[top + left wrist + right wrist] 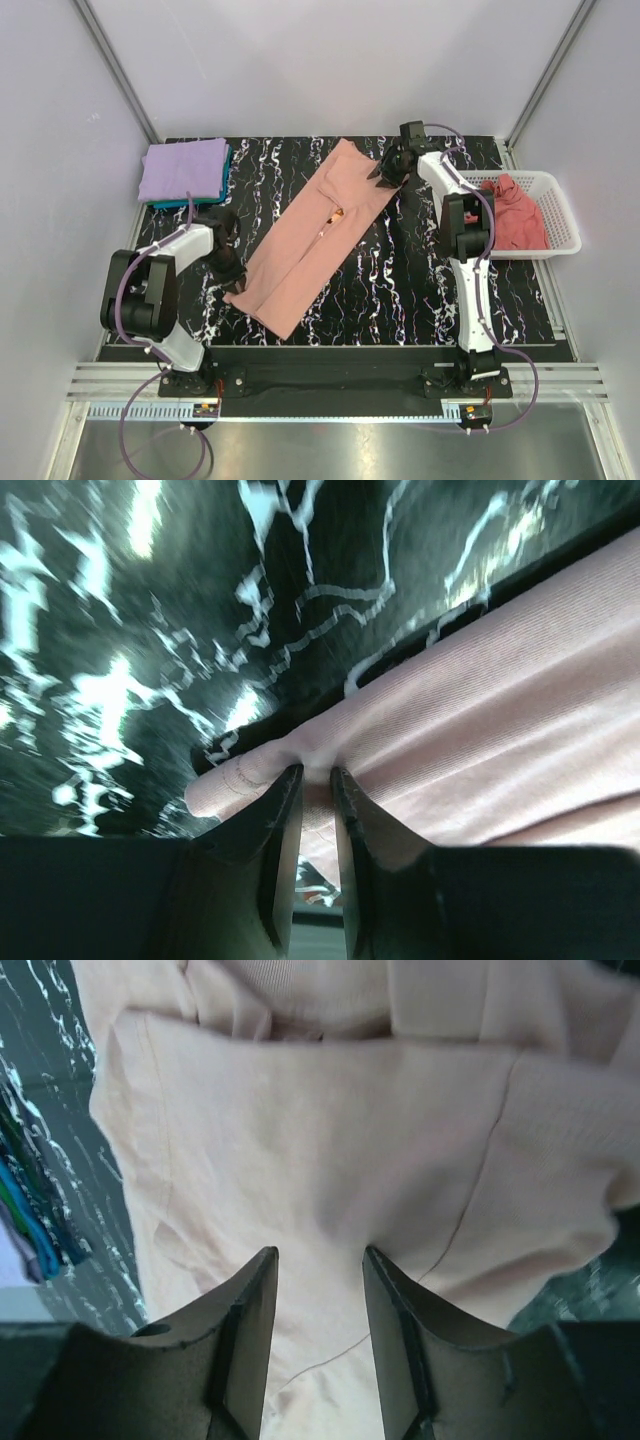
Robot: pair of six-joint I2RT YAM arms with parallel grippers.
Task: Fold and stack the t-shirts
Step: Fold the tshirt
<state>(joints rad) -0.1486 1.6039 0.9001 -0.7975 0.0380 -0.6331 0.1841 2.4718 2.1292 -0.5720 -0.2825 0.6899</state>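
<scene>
A salmon-pink t-shirt [315, 235] lies as a long folded strip, slanting across the black marbled table, with a small orange print [337, 212] near its middle. My left gripper [232, 272] sits at the strip's near-left corner. In the left wrist view it [315, 772] is opening slightly around a fold of the salmon cloth [500, 710]. My right gripper [385, 170] is at the strip's far end. In the right wrist view its jaws [320, 1252] stand apart, just over the salmon cloth [330, 1140], which fills the gap between them.
A folded lavender t-shirt [183, 168] lies on a teal one [226, 172] at the far left corner. At the right edge, a white lattice basket [560, 205] holds a crumpled rose-pink t-shirt [515, 215]. Grey walls stand on three sides of the table.
</scene>
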